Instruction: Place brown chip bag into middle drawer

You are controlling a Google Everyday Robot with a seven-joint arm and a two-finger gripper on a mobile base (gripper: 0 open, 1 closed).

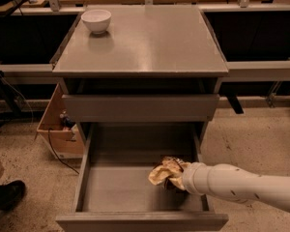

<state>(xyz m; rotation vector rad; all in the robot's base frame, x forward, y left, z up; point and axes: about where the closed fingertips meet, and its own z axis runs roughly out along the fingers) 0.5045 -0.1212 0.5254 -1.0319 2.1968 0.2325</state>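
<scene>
The gripper (174,181) is in the middle drawer's (125,197) right side, against the brown chip bag (163,170); a bowl (96,20) stands far left on the bench (145,47).

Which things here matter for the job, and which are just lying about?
Job: brown chip bag, at the gripper, inside the open middle drawer on its right.
Lying about: white bowl on the cabinet top; cardboard box and black shoe on the floor.
</scene>
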